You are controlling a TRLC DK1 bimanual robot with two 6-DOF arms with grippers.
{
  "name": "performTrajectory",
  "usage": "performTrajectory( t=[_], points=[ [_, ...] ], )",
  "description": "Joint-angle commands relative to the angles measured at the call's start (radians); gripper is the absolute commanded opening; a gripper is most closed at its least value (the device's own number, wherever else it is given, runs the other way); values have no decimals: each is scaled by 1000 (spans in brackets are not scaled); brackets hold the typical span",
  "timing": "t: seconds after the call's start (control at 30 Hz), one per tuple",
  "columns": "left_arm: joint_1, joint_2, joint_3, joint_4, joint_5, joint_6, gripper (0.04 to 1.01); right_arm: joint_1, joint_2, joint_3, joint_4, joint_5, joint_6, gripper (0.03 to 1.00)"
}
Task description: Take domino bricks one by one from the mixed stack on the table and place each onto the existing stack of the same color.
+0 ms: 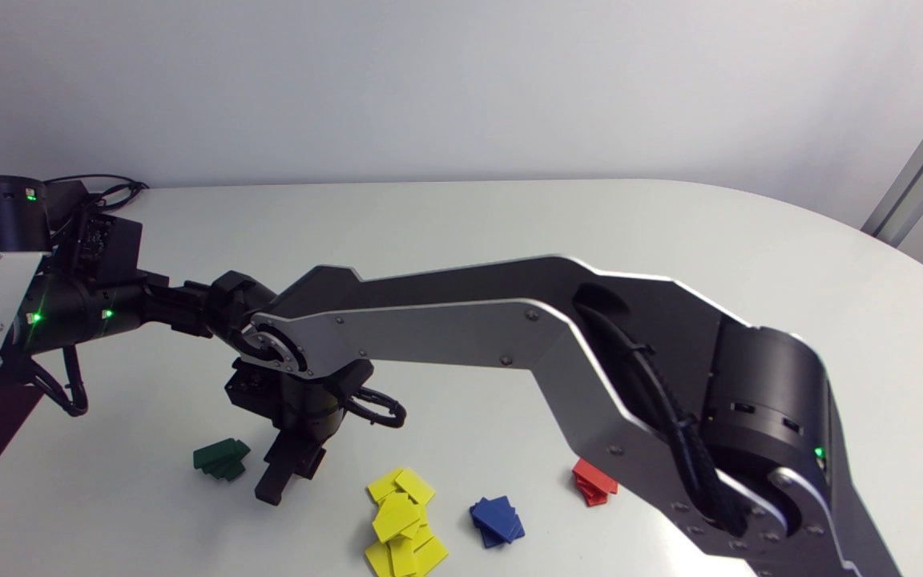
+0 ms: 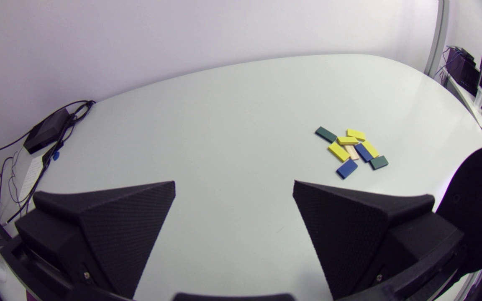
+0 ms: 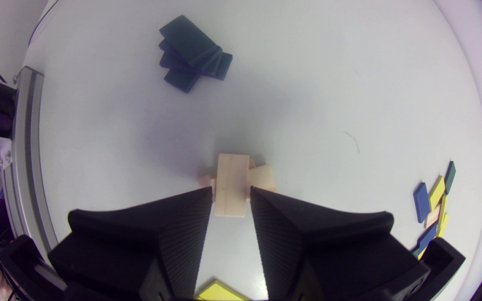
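Right hand (image 3: 229,196) grips a wooden brick (image 3: 231,184) over the wooden stack (image 3: 262,176). Left hand (image 2: 232,192) is wide. The mixed stack (image 2: 352,150) holds several unsorted bricks.

yellow stack (image 1: 397,517) cut off, wood stack (image 3: 262,177) largely beneath wood brick (image 3: 230,190)

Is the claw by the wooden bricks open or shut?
Shut: in the right wrist view the right gripper has a finger pressed against each side of the top wooden brick.
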Motion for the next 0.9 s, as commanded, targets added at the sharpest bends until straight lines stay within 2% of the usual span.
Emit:
performTrajectory(
  t=[0.0, 0.17, 0.47, 0.6, 0.73, 0.8, 0.87],
  points=[
    [11, -8, -16, 5, 13, 25, 1003, 2, 21, 23, -12, -4, -13, 520],
    [11, -8, -18, 5, 15, 26, 1003, 2, -10, 14, -14, -1, -7, 520],
    [1, -20, -16, -9, 21, 23, 1003, -37, -209, -109, 15, 19, 22, 520],
    [-22, -29, -21, -15, 19, 19, 1003, -79, -309, -198, 55, 36, 41, 520],
    [-50, -34, -29, -18, 19, 12, 1003, -152, -428, -313, 115, 51, 77, 520],
    [-67, -34, -33, -18, 19, 6, 1003, -187, -487, -380, 164, 87, 100, 520],
    [-91, -35, -33, -23, 19, 5, 1003, -224, -548, -452, 212, 104, 130, 520]
  ],
)
